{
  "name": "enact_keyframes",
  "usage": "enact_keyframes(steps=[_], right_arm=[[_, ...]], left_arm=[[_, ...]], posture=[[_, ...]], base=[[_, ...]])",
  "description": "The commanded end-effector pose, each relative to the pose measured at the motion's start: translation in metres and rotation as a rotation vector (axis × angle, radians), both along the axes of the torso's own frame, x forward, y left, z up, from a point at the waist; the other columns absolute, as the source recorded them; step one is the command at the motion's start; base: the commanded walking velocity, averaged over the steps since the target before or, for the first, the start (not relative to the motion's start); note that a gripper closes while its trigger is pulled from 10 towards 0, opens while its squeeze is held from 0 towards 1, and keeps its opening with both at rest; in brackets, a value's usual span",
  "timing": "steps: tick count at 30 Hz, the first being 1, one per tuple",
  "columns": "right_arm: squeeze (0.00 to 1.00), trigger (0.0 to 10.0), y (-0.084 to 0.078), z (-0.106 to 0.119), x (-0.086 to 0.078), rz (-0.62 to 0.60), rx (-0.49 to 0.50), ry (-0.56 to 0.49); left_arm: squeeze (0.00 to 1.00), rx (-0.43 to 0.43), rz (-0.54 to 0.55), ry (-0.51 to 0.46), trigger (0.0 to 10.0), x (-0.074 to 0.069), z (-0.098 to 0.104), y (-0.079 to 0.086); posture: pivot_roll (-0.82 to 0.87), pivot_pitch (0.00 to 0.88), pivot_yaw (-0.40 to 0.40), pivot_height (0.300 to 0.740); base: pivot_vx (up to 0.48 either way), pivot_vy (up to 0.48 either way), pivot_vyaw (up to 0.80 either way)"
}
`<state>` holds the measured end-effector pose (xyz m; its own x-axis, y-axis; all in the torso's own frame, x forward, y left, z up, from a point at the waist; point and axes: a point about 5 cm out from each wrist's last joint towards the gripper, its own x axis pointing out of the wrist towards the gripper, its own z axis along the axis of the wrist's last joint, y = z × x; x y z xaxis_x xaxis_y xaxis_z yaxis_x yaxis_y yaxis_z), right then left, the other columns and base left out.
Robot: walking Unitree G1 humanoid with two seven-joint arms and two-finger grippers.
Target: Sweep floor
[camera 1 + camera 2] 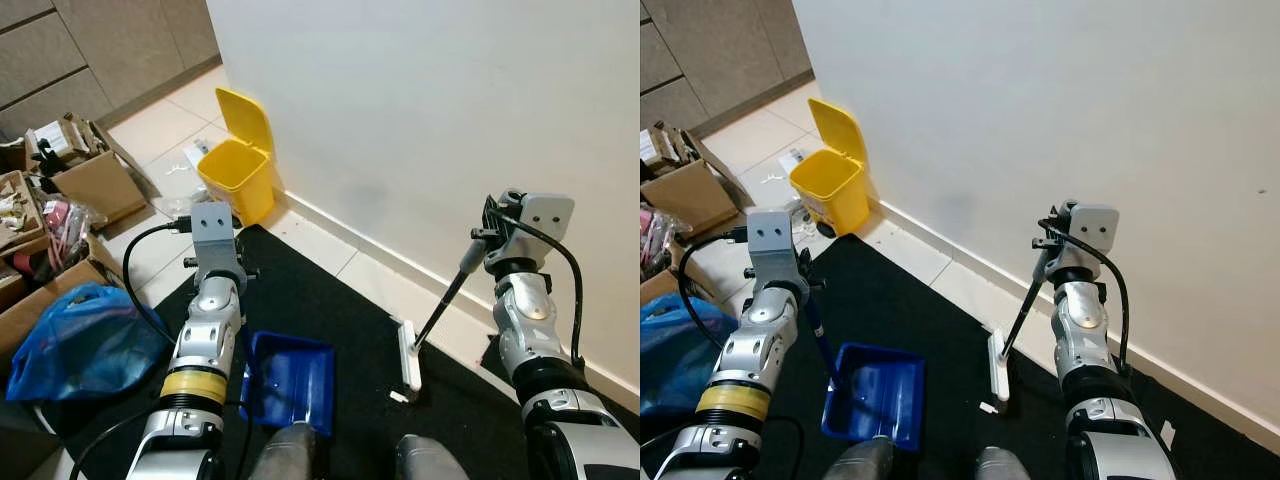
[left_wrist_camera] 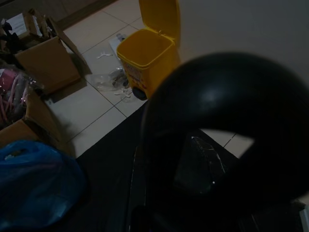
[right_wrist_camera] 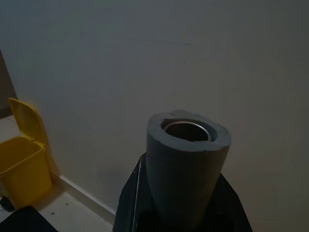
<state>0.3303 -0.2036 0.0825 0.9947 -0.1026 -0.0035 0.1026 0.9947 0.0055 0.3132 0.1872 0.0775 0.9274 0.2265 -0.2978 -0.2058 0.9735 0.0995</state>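
Note:
A blue dustpan lies on the black mat in front of me. Its dark upright handle rises into my left gripper, which is shut on it; the handle's round black end sits close before the left wrist camera. My right gripper is shut on the grey grip of a broom. The thin black broomstick slants down to a white broom head on the mat's edge by the wall. A small white scrap lies just before the head.
An open yellow bin stands against the white wall at the mat's far corner, with litter on the tiles beside it. Cardboard boxes and a blue plastic bag crowd the left side. The skirting runs along the right.

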Motion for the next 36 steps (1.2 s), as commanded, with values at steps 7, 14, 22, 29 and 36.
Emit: enact_keyframes(steps=[7,14,22,29,36], right_arm=[[0.00,10.0,0.002,0.004,0.002,0.012,-0.010,-0.013],[0.00,10.0,0.001,0.003,0.001,0.030,-0.017,-0.009],[0.00,10.0,-0.001,0.000,-0.002,0.040,-0.027,0.001],[0.00,10.0,0.002,0.002,-0.004,0.069,-0.039,-0.014],[0.00,10.0,0.005,0.002,-0.005,0.099,-0.041,-0.017]], left_arm=[[0.00,-0.089,0.054,-0.007,10.0,0.010,-0.001,0.003],[0.00,-0.129,0.038,-0.023,10.0,0.021,0.005,0.001],[0.00,-0.148,0.025,-0.014,10.0,0.024,0.001,-0.004],[0.00,-0.150,0.015,-0.021,10.0,0.030,0.002,-0.008],[0.00,-0.150,-0.009,-0.050,10.0,0.034,0.003,-0.012]], posture=[[-0.04,0.054,0.007,0.740],[-0.06,0.079,0.007,0.740],[-0.06,0.115,0.005,0.740],[-0.07,0.148,0.005,0.740],[-0.09,0.187,0.003,0.740]], base=[[0.000,0.000,0.00],[0.000,0.000,0.00],[0.000,0.000,0.00],[0.000,0.000,0.00],[0.000,0.000,0.00]])
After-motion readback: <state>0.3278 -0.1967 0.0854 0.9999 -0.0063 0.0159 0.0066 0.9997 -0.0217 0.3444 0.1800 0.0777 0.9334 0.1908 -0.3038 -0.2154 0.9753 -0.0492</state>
